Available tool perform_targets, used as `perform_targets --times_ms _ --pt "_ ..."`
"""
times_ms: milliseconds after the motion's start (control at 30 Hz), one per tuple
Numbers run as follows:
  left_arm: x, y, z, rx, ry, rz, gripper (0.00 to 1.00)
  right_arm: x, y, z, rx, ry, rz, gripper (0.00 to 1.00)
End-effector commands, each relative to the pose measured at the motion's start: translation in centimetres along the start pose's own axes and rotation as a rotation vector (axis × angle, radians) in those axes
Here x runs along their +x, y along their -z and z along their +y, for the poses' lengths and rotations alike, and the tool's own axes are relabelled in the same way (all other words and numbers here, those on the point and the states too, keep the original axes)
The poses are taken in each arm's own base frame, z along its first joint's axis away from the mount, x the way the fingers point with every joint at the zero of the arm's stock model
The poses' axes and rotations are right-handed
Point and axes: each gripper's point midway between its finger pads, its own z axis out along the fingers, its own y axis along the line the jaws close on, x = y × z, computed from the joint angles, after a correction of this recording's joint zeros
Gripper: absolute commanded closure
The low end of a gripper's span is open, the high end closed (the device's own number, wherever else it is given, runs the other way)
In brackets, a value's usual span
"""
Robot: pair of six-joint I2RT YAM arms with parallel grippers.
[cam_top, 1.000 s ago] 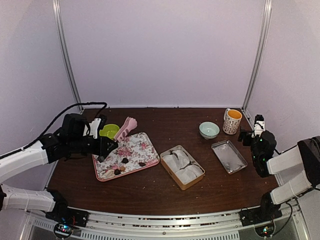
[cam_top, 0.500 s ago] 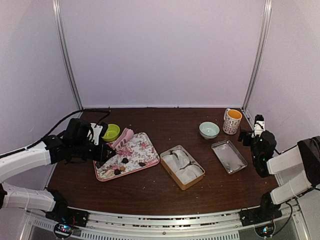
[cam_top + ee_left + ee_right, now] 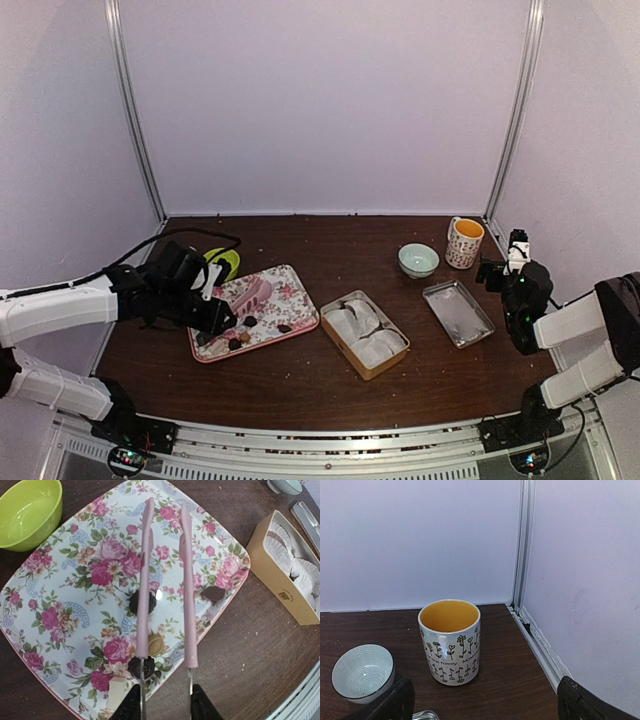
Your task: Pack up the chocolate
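Several small chocolates lie on the flowered tray [image 3: 60, 575]: a dark one [image 3: 134, 603] under the left tong arm, a dark one [image 3: 214, 594] near the right edge, a tan one [image 3: 157, 644], a dark rose-shaped one [image 3: 136, 666] and a whitish one [image 3: 116, 692]. They also show in the top view [image 3: 250, 321]. My left gripper [image 3: 165, 707] is shut on the pink tongs [image 3: 186, 580], whose arms stand apart low over the tray [image 3: 285, 285]. The tan box [image 3: 365, 333] holds white paper cups. My right gripper [image 3: 482, 700] is open and empty at the far right [image 3: 505, 265].
A green bowl [image 3: 27, 510] stands behind the tray's left corner. A pale blue bowl [image 3: 418, 260], a flowered mug [image 3: 451, 640] and a metal tray [image 3: 458, 313] stand at the right. The box also shows in the left wrist view [image 3: 280, 585].
My left arm has moved toward the near edge and lowered, bringing the pink tongs from the tray's far edge to over the chocolates. The right arm has not moved.
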Motion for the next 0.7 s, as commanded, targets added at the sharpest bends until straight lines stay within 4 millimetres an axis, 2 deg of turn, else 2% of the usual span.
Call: perform_targets --times_ms 0,233,667 --pt "-1.72 0.23 -1.03 -0.027 -0.034 -0.026 0.69 -0.74 -0.25 -0.14 0.003 -0.008 -0.019 0.00" --pt "-1.77 0.14 -0.69 -0.089 -0.033 -0.003 0.67 -0.77 -0.26 -0.13 0.003 -0.008 -0.020 0.00" --pt "-1.28 0.60 -0.86 -0.086 -0.029 0.010 0.66 -0.73 -0.25 -0.13 0.003 -0.008 -0.019 0.00"
